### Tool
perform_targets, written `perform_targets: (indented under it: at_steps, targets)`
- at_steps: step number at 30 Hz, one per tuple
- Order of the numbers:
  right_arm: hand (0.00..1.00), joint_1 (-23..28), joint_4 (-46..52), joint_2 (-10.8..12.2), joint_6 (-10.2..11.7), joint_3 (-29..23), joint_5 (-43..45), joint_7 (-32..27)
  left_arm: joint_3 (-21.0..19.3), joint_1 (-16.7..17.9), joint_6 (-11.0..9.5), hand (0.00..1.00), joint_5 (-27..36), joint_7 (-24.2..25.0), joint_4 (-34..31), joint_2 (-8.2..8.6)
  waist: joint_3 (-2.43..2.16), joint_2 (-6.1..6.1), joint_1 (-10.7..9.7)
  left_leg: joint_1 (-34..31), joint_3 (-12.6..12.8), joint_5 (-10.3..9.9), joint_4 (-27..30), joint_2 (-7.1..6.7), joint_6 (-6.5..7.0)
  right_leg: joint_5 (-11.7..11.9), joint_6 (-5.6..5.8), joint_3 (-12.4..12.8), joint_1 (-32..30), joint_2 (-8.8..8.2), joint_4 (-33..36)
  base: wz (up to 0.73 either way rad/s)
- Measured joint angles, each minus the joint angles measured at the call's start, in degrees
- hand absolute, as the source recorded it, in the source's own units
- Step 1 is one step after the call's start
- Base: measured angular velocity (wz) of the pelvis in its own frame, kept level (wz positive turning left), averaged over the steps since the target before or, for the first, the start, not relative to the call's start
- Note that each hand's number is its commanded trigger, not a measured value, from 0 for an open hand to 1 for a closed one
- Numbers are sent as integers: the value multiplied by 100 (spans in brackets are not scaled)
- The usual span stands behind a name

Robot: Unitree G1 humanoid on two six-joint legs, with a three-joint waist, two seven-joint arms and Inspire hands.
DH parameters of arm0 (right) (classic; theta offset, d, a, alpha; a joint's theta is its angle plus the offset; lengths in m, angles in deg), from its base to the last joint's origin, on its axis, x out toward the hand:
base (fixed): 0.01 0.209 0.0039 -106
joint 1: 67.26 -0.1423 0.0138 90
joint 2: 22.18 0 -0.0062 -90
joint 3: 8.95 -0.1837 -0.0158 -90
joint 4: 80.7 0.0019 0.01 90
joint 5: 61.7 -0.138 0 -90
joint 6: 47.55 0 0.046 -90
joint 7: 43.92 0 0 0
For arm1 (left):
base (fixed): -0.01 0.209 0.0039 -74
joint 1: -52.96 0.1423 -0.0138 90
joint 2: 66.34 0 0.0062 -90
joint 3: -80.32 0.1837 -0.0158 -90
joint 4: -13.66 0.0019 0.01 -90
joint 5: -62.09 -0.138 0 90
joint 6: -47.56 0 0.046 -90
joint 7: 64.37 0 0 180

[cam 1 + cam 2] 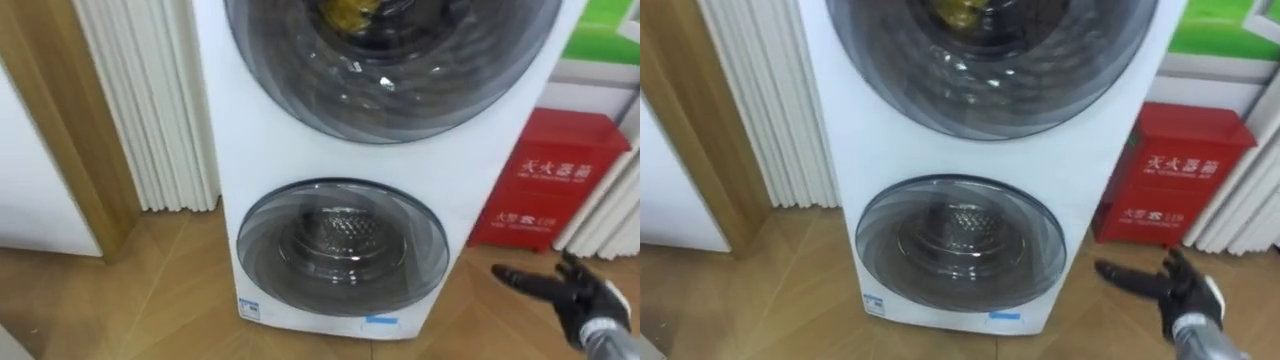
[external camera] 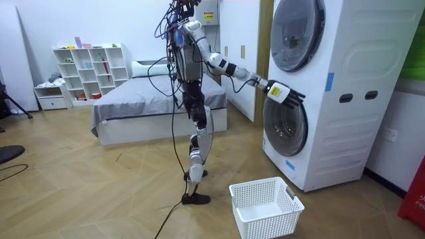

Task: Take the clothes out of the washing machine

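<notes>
A white stacked washing machine [image 1: 270, 140] stands right before me, with two round glass doors, both closed. Behind the upper door [image 1: 390, 70] something yellow [image 1: 345, 12] lies in the drum. Through the lower door [image 1: 345, 248] I see the bare metal drum. My right hand [image 1: 590, 300] is open at the lower right, fingers straight and pointing left toward the lower door, with a gap between them and the door. In the room view I stand facing the machine [image 2: 345, 93] with that arm stretched out and the right hand [image 2: 282, 93] level with the top of the lower door.
A white laundry basket [image 2: 265, 206] sits on the wooden floor beside my feet, in front of the machine. A red box [image 1: 550, 180] stands to the machine's right, white slatted panels [image 1: 150, 100] to its left. A bed [image 2: 146, 106] and shelf [image 2: 86, 70] are behind me.
</notes>
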Motion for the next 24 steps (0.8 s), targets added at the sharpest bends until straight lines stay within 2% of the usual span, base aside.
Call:
perform_targets:
  at_steps: [4,8,12,16,18,24]
  targets:
    - [0,-252,15,-225,-5,1,-237,-140,-80,64,100,0,-108,7,18,-47,-16,18,41,-45,-82,8,-3,-8,7,0,1,-124,1,0,2,12]
    - [0,-750,16,-546,-95,33,-576,-284,-75,112,299,0,-174,15,-3,-59,-32,7,111,-87,-117,12,4,-10,9,-1,2,-235,-8,-1,2,5]
    - [0,-1195,-6,-627,-115,36,-606,-395,-66,172,420,0,-325,40,-91,-71,-67,-51,131,-77,-177,13,12,-20,8,-1,1,-293,15,0,2,8]
    - [0,-1336,-23,-761,-166,47,-660,-501,-66,180,466,0,-484,40,-193,-111,-53,-98,230,-79,-245,15,8,-38,11,-1,1,-379,38,-9,4,9]
    - [0,-1374,-22,-870,-170,47,-828,-510,-79,200,464,0,-486,39,-246,-142,-37,-123,264,-72,-326,15,11,-53,11,-1,2,-529,92,-16,-7,19]
    - [0,-1967,104,-1158,-182,68,-1044,-495,-193,286,528,0,-503,53,-272,-149,-34,-129,222,-129,-430,15,16,-67,11,-1,2,-739,90,-18,-11,10]
